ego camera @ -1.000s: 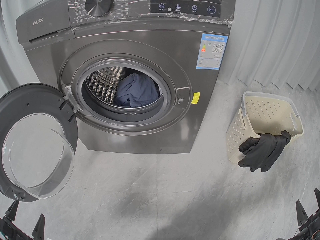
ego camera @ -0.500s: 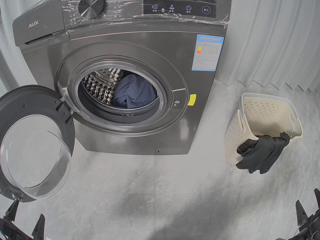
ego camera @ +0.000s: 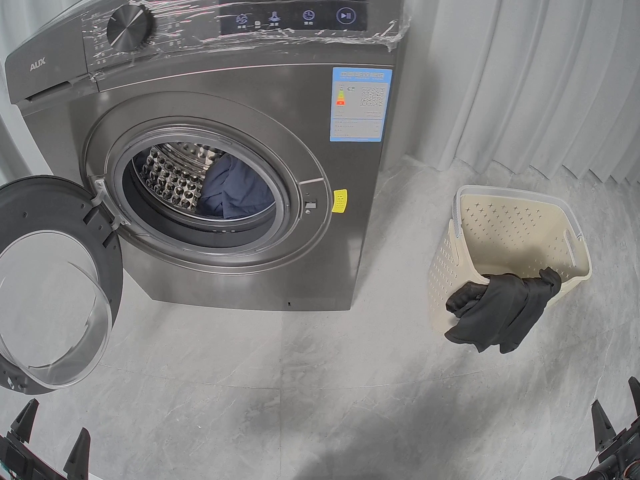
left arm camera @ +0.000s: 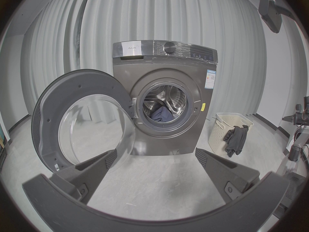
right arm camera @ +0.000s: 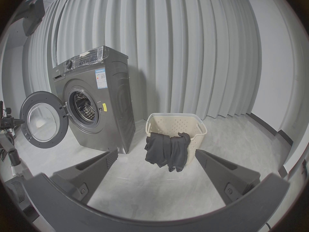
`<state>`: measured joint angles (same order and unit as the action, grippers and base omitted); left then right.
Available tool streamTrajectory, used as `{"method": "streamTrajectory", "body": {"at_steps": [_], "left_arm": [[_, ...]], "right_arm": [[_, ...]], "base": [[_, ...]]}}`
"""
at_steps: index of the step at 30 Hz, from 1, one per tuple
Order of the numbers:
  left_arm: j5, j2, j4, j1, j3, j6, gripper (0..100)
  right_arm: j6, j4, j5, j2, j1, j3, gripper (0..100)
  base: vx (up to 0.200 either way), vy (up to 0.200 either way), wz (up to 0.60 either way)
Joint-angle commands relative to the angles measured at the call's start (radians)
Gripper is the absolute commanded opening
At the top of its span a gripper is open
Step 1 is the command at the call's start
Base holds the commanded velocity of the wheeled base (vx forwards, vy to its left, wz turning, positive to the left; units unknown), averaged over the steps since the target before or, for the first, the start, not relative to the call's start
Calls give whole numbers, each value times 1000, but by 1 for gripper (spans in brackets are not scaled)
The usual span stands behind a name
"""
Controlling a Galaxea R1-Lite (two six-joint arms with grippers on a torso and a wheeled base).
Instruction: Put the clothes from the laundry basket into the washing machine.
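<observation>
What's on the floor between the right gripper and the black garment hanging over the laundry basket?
Nothing: bare grey floor separates the right gripper from the black garment, as the head view shows.

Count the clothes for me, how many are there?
2. A dark blue garment lies inside the grey washing machine's drum; a black garment hangs over the cream perforated plastic laundry basket's rim. More may hide deeper inside.

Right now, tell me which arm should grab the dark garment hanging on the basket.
Right. The dark garment drapes over the basket rim on the robot's right side, nearer the open right gripper; the left gripper sits far across, by the washer door.
</observation>
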<state>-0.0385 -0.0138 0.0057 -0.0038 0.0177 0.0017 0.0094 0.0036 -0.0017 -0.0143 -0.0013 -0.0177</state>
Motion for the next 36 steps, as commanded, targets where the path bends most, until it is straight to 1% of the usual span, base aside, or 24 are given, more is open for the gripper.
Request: {"method": "streamTrajectory", "body": {"at_steps": [1,15,19,22,25,30,36], "left_arm": [[0,12,0,-1,-16,0,100],[0,12,0,-1,-16,0,100],[0,12,0,-1,-16,-3,100],[0,12,0,-1,-16,-11,100],[0,12,0,-1,-16,-6,100],[0,12,0,-1,-16,-9,100],[0,12,0,-1,-16,-6,100]], "right_arm": [[0,-1,0,13,0,18,100],[0,-1,0,13,0,18,100],[0,-1,0,13,0,18,100],[0,-1,0,13,0,18,100],[0,-1,0,11,0,18,100],[0,-1,0,13,0,18,100],[0,-1,0,13,0,18,100]], "base": [[0,-200,0],[0,-200,0],[0,0,0],[0,0,0],[0,0,0],[0,0,0],[0,0,0]]}}
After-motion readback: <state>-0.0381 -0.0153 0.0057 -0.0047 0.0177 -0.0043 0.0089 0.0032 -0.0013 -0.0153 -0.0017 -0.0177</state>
